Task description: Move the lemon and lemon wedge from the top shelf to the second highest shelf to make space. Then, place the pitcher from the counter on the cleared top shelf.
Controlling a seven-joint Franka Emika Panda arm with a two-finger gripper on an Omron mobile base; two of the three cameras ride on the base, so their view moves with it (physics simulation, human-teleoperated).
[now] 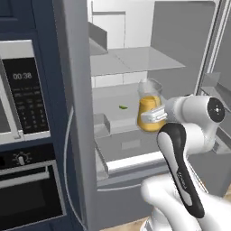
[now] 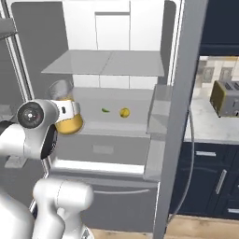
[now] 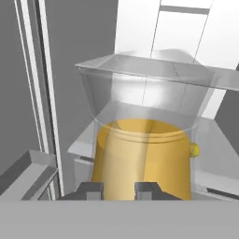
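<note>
- The pitcher [image 1: 149,108] is held upright in the gripper [image 3: 118,190], whose jaws are clenched on its handle; amber liquid is seen in the lower part and clear wall above it.
- It is carried in front of the open fridge, roughly level with the second highest shelf [image 2: 116,125] and outside that shelf's front edge.
- The top shelf [image 2: 105,63] is seen above and beyond the pitcher's rim, bare along its front edge; in the hand view it is seen through the pitcher's clear upper wall.
- The lemon [image 2: 124,112] and the lemon wedge [image 2: 105,110] are seen lying on the second highest shelf, the wedge just left of the lemon in the right base view.
- The coming move is judged to turn on height: the pitcher's base must be raised above the top shelf's front edge before it is pushed inward.
</note>
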